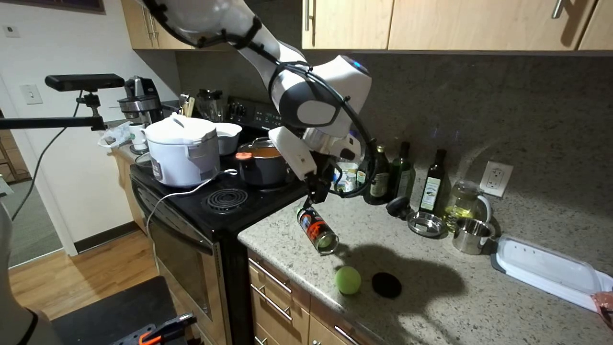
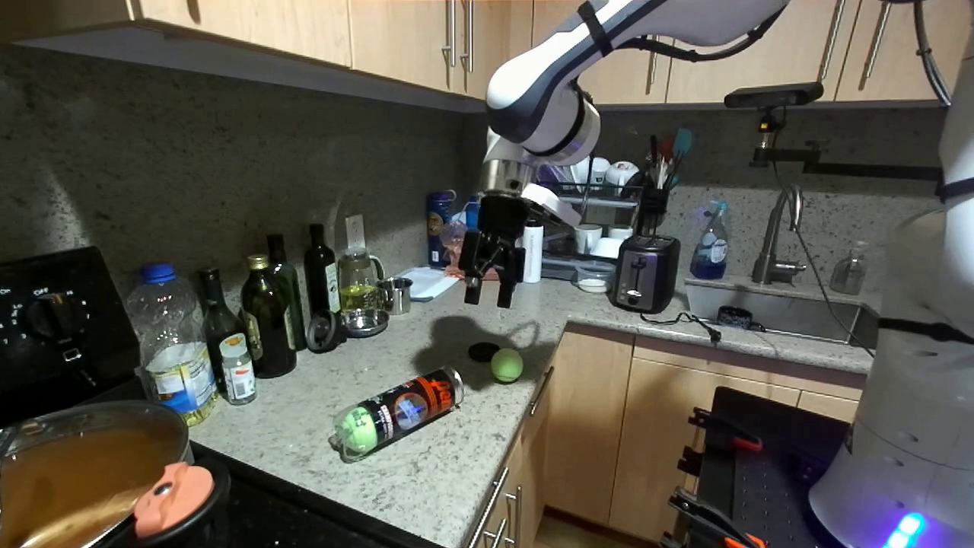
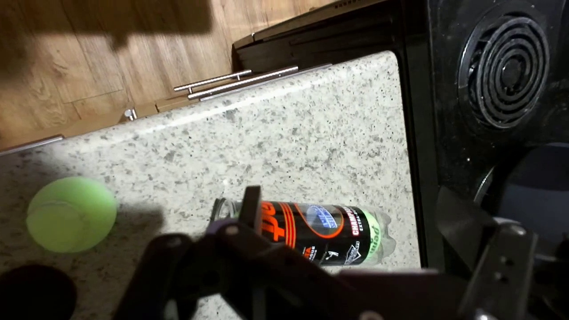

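In an exterior view, a clear tube (image 1: 317,231) with a black and orange label lay on its side on the speckled counter (image 1: 517,297), near the stove (image 1: 263,206). A green tennis ball (image 1: 347,280) sat near the tube's rimmed end, and a flat black disc (image 1: 386,285) lay just beside the ball. On the stove stood a white cooker (image 1: 182,153) and a dark pot (image 1: 261,173) with an orange grip.

In an exterior view, the pincer (image 2: 488,293) hung above the counter, pointing down and open — its two fingers stood apart with a bare gap between them, clear of the tube below. A second ball (image 2: 359,428) showed inside the tube's end nearer the stove. Dark bottles (image 2: 268,327) and a clear bottle (image 2: 171,327) with a blue cap lined the back wall, with a metal cup (image 2: 396,295) farther along. A toaster (image 2: 647,272) stood near the sink (image 2: 799,318).

In the wrist view, the pincer filled much of the lower part — one finger crossed in front of the tube, the other stood well to the right. The ball lay left of the tube. A coil burner (image 3: 511,71) showed at the right, and drawer handles (image 3: 243,82) ran along the counter's front edge.
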Available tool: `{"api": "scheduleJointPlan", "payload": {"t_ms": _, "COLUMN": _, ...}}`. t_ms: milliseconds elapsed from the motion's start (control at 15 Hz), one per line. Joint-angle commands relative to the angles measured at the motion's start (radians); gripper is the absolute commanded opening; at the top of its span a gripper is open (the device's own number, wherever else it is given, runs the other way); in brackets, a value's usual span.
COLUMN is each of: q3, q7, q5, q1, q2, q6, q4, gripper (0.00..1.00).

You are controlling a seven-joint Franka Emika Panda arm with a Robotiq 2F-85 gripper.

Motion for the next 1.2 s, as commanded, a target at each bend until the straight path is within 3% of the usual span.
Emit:
{"api": "scheduleJointPlan", "payload": {"t_ms": 0, "q3": 0.024, "q7": -0.031, "q5": 0.057, "q1": -0.038, "q2": 0.086, "q6": -0.03, "q4": 0.066, "gripper": 1.0}}
{"api": "scheduleJointPlan", "payload": {"t_ms": 1133, "q3": 0.09, "q7": -0.153, "q5": 0.122, "q1": -0.164, "q2": 0.362, "q6": -0.051, "q4": 0.227, "gripper": 1.0}}
